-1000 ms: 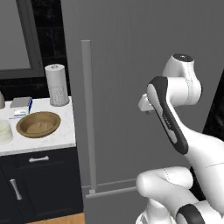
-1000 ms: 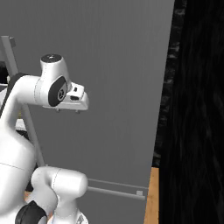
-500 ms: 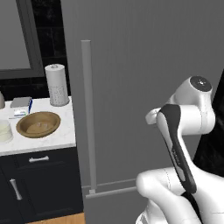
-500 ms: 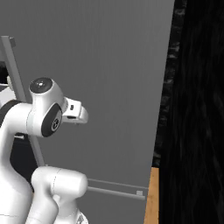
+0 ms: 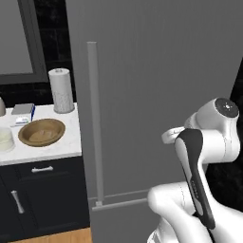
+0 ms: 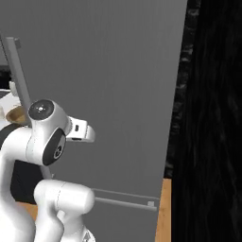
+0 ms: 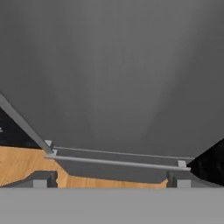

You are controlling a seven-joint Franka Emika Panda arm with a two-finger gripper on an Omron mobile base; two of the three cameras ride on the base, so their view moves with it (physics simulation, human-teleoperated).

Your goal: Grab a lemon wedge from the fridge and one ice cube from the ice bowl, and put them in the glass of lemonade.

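Observation:
The fridge (image 5: pixel 156 80) stands shut, a flat grey door with a long vertical bar handle (image 5: pixel 93 123) on its left side. The lemon wedge is hidden. My gripper (image 7: pixel 109 179) faces the lower door, a little back from it. Its dark fingertips (image 7: pixel 41 178) stand wide apart with nothing between them, so it is open. The white hand (image 5: pixel 172 135) hangs in front of the door, right of the handle. The brown ice bowl (image 5: pixel 42 132) sits on the white counter to the left. A short pale cylinder (image 5: pixel 4 139) at the frame edge looks like the glass of lemonade.
A white paper towel roll (image 5: pixel 61 90) stands behind the bowl, with a small box (image 5: pixel 23 110) beside it. Dark cabinets (image 5: pixel 42 194) lie under the counter. A horizontal bar handle (image 7: pixel 118 161) crosses the fridge's bottom section above the wooden floor (image 7: pixel 22 164). A black wall (image 6: pixel 212 118) borders the fridge's right side.
The arm has folded down and back from the door, its elbow sinking lower in both base views. The jaws stay open. The fridge has not changed.

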